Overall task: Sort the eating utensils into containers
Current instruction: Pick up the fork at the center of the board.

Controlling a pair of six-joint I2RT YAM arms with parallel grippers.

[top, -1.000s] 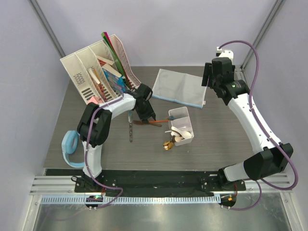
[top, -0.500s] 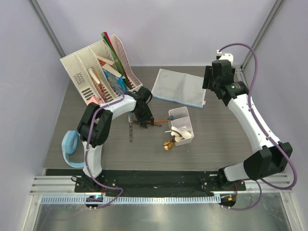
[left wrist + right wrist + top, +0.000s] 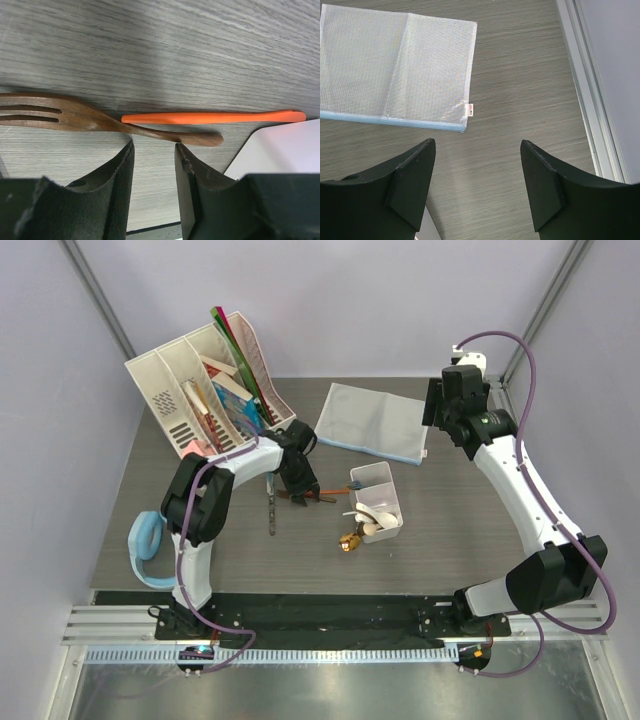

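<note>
The left gripper [image 3: 154,159] sits low over the table with its fingers parted and nothing between them. Just beyond its fingertips lie a wooden fork [image 3: 75,116] and an orange-handled piece [image 3: 210,118], crossing each other where their handles meet. Both are flat on the table and neither is gripped. The white box [image 3: 372,480] is just to the right of them.

The box already has white spoons [image 3: 375,517] in its near part, so some sorting is done. Several pieces remain outside it: the fork and the orange-handled piece, a slim grey utensil [image 3: 271,508] lying to the left of the gripper, and a gold piece [image 3: 350,539] just off the box's near left corner. By my estimate the job is partly done, with at least four pieces to go.

The right gripper [image 3: 477,190] hangs wide open and empty at the far right, just beyond the corner of a mesh pouch [image 3: 395,65].
</note>
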